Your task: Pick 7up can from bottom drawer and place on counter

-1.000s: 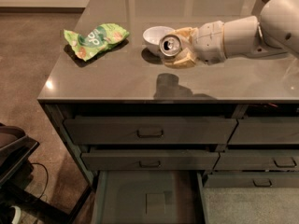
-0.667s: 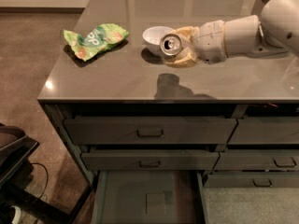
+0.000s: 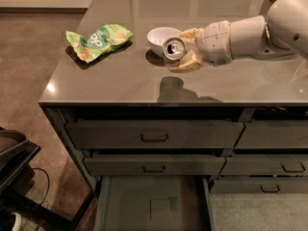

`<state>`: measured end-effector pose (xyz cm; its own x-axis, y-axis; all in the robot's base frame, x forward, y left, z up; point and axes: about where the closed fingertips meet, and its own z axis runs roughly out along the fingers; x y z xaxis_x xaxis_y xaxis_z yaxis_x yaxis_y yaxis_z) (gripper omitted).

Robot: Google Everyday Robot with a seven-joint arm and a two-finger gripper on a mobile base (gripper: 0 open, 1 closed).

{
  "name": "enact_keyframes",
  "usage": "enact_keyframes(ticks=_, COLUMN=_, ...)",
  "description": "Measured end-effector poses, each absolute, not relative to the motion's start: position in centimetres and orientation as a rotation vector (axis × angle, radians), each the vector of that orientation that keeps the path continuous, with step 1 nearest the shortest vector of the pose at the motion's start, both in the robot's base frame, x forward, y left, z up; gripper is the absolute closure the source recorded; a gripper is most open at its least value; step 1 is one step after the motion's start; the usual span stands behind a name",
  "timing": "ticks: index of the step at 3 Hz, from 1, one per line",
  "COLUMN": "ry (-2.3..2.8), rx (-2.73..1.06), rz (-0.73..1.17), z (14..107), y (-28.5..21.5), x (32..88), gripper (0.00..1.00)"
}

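The 7up can is tipped on its side, silver top facing the camera, with the jaws of the gripper opening around it from above and below. It hangs over the counter, just in front of the white bowl; the dark reflection beneath it suggests it is not yet resting on the surface. The bottom drawer stands open, with only its square mark on the floor, so the pick looks done. What remains, by my reading, is to turn the can upright, set it down and finish letting go. A green snack bag lies well to the side.
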<state>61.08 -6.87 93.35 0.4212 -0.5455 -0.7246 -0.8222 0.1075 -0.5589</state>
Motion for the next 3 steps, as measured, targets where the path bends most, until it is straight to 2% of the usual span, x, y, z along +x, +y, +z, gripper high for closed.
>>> enact_keyframes(ticks=1, ry=1.257, rx=-1.562, rz=0.318, z=92.61, y=-6.55, x=61.63, gripper=0.12)
enact_keyframes(ticks=2, ry=1.257, rx=-1.562, rz=0.318, z=92.61, y=-6.55, x=61.63, gripper=0.00)
enact_keyframes(ticks=3, ry=1.257, rx=-1.562, rz=0.318, z=92.61, y=-6.55, x=61.63, gripper=0.00)
